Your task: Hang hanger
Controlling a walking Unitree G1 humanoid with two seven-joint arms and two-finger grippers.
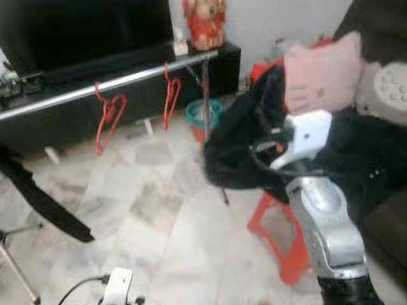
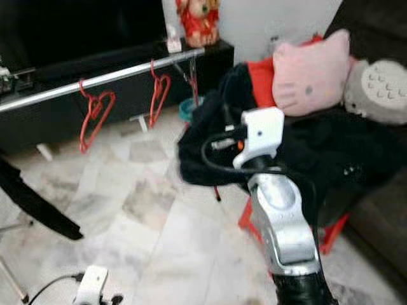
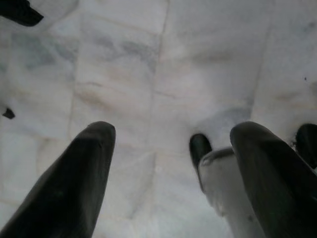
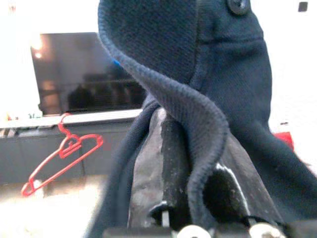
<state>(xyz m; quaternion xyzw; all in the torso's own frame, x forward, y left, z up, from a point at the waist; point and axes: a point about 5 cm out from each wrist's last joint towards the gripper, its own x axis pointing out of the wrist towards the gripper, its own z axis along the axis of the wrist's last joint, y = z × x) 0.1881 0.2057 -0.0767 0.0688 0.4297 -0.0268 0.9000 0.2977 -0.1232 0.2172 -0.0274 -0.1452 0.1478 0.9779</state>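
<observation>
- My right gripper [image 4: 193,198] is clamped on a dark garment [image 1: 254,146], lifted at right.
- My left gripper [image 3: 168,173] hangs spread over the floor [image 3: 163,74].
- Red hangers [image 1: 109,121] hang on the far-left rail [image 1: 127,79].
- I judge the loose cloth could snag the red stool [image 1: 286,235].

You won't find any text, label, brand or number that can be read in these views. The small white item [image 1: 180,46] on the dark surface [image 1: 127,76] beside the red figure [image 1: 205,22] may carry print, but it is too blurred to make out. The pink cushion [image 2: 311,73] shows a cartoon cat face, with no lettering on it. The white housing [image 2: 264,130] on the right arm has a dark dot and nothing written that you can read.
</observation>
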